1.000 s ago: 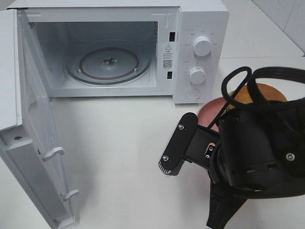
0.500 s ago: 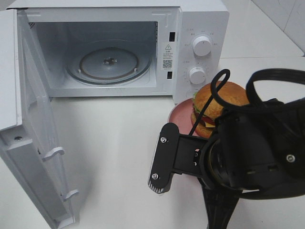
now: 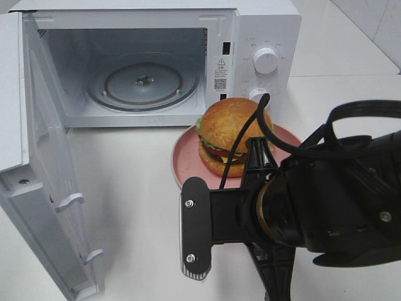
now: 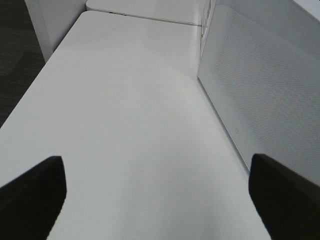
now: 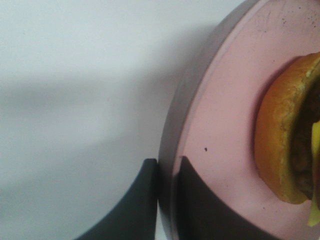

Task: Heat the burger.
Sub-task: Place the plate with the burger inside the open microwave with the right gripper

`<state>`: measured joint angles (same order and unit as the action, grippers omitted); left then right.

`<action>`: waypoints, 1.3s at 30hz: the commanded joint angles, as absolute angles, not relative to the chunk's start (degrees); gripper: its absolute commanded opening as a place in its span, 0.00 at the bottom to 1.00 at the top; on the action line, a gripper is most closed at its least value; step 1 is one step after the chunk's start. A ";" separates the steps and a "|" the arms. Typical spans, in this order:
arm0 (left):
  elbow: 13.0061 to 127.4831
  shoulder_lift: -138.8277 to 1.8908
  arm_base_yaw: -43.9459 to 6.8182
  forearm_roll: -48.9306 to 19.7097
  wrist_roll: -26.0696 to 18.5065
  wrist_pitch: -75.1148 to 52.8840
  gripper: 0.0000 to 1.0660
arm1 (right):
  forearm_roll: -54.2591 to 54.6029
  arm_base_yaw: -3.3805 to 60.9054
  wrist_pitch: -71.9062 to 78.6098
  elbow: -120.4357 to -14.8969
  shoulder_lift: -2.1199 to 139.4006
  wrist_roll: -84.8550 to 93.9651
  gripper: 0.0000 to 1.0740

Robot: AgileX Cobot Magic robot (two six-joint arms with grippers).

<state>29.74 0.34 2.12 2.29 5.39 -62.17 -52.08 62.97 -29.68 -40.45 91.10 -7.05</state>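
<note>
Burger (image 3: 232,135): is being kept on the pink plate (image 3: 188,160), toward its far half, with the domed golden bun on top and lettuce, tomato and cheese showing at the side.
Burger's place: is being held in front of the microwave (image 3: 263,25), just before the right end of the open cavity and the control panel, outside the cavity.
Right gripper (image 5: 167,167): is being kept narrow, clamped on the near rim of the pink plate.
Grip detail: in the right wrist view the rim is being pinched between two dark fingers (image 5: 145,200), one outside the plate and one on its inner surface; the burger is not being touched by them.
Plate height: whether the plate is being rested on the table (image 3: 144,207) or held above it cannot be told.
Black cable (image 3: 241,147): is being draped across the front of the burger in the high view.
Left gripper (image 4: 160,200): is being held wide, nothing between its tips, above bare table beside a white dotted panel (image 4: 270,100).
Door (image 3: 44,188): is being left swung fully out to the left.
Glass turntable (image 3: 143,81): is being left bare inside the cavity.
Upper knob (image 3: 265,61): is being left clear of the burger, above and behind it.
</note>
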 commanded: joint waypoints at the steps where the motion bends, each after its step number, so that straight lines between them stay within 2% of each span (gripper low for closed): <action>1: 29.62 1.38 2.06 2.12 5.33 -61.48 0.85 | -55.69 62.97 -26.59 -40.68 90.76 -3.50 0.01; 8: 29.62 1.38 2.06 2.12 5.33 -61.48 0.85 | -56.84 62.74 -23.32 -40.68 90.76 1.72 0.00; 17: 29.62 1.38 2.06 2.12 5.33 -61.48 0.85 | -56.78 58.73 -19.19 -40.68 90.76 6.70 0.00; 22: 29.62 1.38 2.06 2.12 5.33 -61.48 0.85 | -51.22 55.35 -15.01 -40.74 90.76 15.81 0.00; 24: 29.62 1.38 2.06 2.12 5.33 -61.48 0.85 | -45.44 52.77 -13.12 -40.74 90.76 25.95 0.00; 27: 29.62 1.38 2.06 2.12 5.33 -61.48 0.85 | -43.83 52.02 -12.61 -40.74 90.76 29.68 0.00; 29: 29.62 1.38 2.06 2.12 5.33 -61.48 0.85 | -36.55 49.45 -10.49 -40.74 90.76 40.39 0.00; 32: 29.62 1.38 2.06 2.12 5.33 -61.48 0.85 | -34.61 48.82 -9.80 -40.74 90.76 43.14 0.00; 34: 29.62 1.38 2.06 2.12 5.33 -61.48 0.85 | -26.36 46.98 -8.14 -40.74 90.76 53.51 0.00; 39: 29.62 1.38 2.06 2.12 5.33 -61.48 0.85 | -16.33 44.52 -6.65 -40.74 90.76 67.04 0.00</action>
